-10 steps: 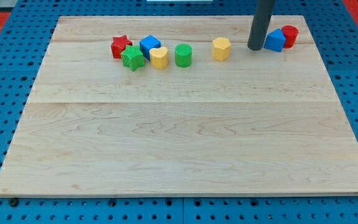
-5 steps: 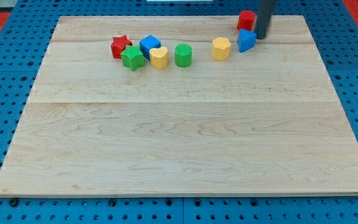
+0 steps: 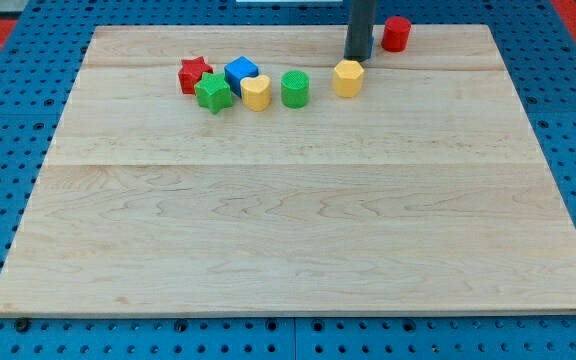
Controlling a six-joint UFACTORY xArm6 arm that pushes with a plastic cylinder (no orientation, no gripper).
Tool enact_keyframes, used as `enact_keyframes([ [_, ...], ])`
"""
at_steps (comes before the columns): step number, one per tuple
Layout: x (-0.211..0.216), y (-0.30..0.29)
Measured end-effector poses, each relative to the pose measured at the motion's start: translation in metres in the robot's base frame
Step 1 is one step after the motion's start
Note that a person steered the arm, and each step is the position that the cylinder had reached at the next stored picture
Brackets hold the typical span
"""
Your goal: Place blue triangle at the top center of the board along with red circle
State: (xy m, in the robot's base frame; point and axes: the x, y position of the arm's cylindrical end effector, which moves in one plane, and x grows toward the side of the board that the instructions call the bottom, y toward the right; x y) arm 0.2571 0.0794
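The red circle (image 3: 396,33) stands near the board's top edge, right of centre. My tip (image 3: 357,58) is just left of it and just above the yellow hexagon (image 3: 348,77), close to touching the hexagon. The blue triangle shows only a small edge just right of the rod; the rod is hiding the rest.
A cluster lies at the upper left of the wooden board (image 3: 298,230): a red star (image 3: 194,74), a blue cube (image 3: 240,73), a green star (image 3: 212,93), a yellow heart (image 3: 256,92) and a green cylinder (image 3: 295,88).
The rod moved left along the top. The blue triangle and red circle were pushed left from the top right; the triangle is now mostly hidden. The yellow hexagon shifted slightly left.
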Motion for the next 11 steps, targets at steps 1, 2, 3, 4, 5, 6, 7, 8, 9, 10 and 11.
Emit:
enact_keyframes([
  [1, 0.012, -0.023],
  [2, 0.022, -0.021],
  [3, 0.029, -0.001],
  [4, 0.024, 0.003],
  [5, 0.002, 0.003],
  [6, 0.001, 0.029],
  [7, -0.001, 0.052],
  [8, -0.001, 0.067],
  [9, -0.003, 0.092],
  [10, -0.025, 0.078],
  [11, -0.028, 0.054],
])
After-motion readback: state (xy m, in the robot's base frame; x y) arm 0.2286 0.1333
